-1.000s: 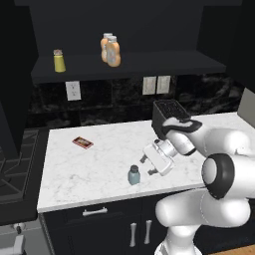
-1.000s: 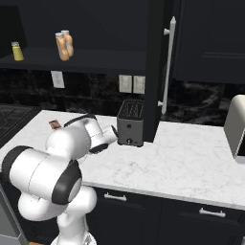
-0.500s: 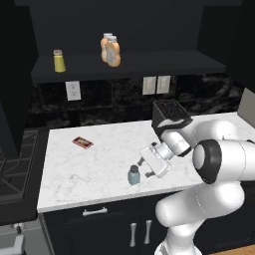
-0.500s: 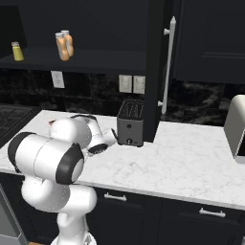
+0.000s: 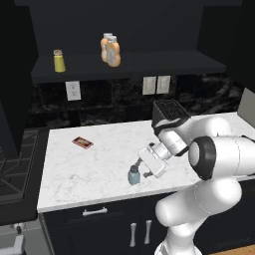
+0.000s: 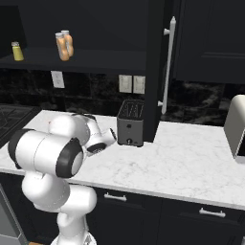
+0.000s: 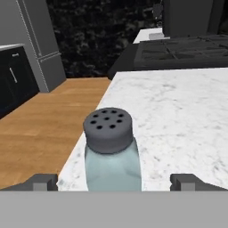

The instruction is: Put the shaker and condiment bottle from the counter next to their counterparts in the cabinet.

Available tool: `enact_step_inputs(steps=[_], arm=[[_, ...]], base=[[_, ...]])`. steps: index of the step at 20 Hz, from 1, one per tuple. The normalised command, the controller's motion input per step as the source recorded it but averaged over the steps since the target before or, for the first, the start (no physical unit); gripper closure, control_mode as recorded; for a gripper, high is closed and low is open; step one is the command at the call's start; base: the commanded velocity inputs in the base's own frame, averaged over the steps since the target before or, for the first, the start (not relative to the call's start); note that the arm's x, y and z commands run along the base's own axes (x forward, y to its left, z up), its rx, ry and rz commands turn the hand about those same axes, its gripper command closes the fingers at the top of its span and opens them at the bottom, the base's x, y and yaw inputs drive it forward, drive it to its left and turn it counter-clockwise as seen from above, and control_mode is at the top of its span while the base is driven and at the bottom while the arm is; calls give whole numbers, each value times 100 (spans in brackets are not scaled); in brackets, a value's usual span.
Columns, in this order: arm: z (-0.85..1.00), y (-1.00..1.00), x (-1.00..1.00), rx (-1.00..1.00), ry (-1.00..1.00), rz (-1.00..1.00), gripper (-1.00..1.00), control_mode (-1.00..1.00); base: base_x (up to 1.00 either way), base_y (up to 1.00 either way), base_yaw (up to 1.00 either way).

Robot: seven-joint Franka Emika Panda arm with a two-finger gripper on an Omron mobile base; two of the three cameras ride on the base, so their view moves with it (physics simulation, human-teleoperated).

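Observation:
The pale blue-grey shaker (image 5: pixel 133 175) (image 7: pixel 111 151) stands upright on the marble counter (image 5: pixel 89 169), close to its front edge. My gripper (image 5: pixel 143 166) (image 7: pixel 114 182) is open and level with it. One fingertip (image 7: pixel 42 181) is on each side of the shaker, both apart from the glass. On the cabinet shelf (image 5: pixel 149 62), a yellow shaker (image 5: pixel 59 61) (image 6: pixel 17 50) stands at the left. Two orange bottles (image 5: pixel 113 51) (image 6: pixel 62 46) stand together near the middle. I cannot tell which of them is the condiment bottle.
A dark toaster (image 5: pixel 169 112) (image 6: pixel 130 122) sits behind my arm. A small red packet (image 5: pixel 82 143) lies on the counter's left part. A stovetop (image 5: pixel 15 167) borders the counter on the left. A white appliance (image 6: pixel 237 127) stands at the far right.
My gripper has slid left along the counter until its open fingers flank the shaker. The arm's elbow has risen. The shaker has not moved.

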Motion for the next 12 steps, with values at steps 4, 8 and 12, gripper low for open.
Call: enact_step_inputs(steps=[4,8,12], arm=[[0,9,0,0,0,0,-100,-100],[0,6,0,0,1,0,-100,-100],[0,5,0,0,1,0,-100,-100]], base=[[0,0,0],[0,0,0],[0,0,0]])
